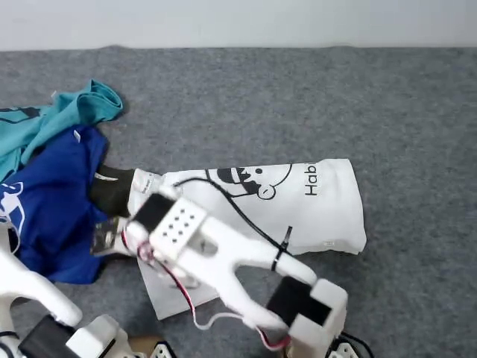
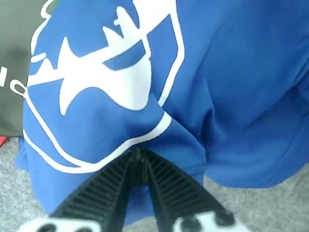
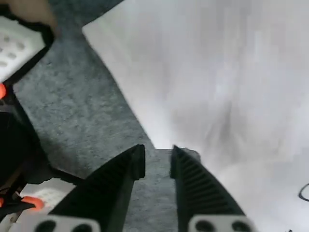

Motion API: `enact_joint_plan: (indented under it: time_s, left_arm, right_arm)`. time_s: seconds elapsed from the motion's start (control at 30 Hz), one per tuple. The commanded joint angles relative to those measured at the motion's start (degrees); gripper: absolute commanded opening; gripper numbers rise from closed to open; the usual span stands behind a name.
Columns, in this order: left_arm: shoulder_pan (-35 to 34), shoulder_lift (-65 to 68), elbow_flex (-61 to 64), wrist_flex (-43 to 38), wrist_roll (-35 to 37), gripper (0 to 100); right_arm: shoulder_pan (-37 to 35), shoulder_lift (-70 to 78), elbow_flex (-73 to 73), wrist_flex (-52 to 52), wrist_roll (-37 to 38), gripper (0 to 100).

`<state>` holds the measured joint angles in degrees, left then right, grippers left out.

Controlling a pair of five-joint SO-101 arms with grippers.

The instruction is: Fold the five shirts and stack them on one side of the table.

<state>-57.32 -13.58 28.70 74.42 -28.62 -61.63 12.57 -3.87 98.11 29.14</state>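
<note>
Left gripper (image 2: 140,154) hovers shut and empty over the blue shirt (image 2: 231,96); right gripper (image 3: 157,155) sits at the edge of the white shirt (image 1: 313,209).
The left fingers are pressed together above the blue fabric just below the white print. The right fingers stand narrowly apart over bare grey table (image 1: 373,97), right at the white shirt's hem. The white shirt lies folded mid-table, black print up. The blue shirt is bunched at the table's left side, with a teal shirt (image 1: 67,112) behind it and a dark shirt (image 1: 112,190) between blue and white.
</note>
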Motion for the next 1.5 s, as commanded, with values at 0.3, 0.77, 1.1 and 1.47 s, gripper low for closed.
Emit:
enact_joint_plan:
  time_s: [0.3, 0.77, 1.1, 1.47]
  left_arm:
    - [0.35, -2.20, -0.04, -1.23, -0.79, 1]
    - [0.35, -2.20, 0.04, -0.97, -0.79, 1]
    - [0.18, -2.20, 2.24, -1.23, -0.88, 1]
    - [0.26, -2.20, 2.24, -1.32, -0.97, 1]
  right_arm:
    - [-6.11, -11.30, 23.30, -17.10, -0.79, 25.7]
    - [-6.55, -3.56, 30.77, -31.34, -0.53, 27.0]
    - [-6.20, 2.51, 22.86, -29.14, -0.35, 9.2]
    - [-1.19, -1.89, 16.00, -21.49, -0.26, 1.3]
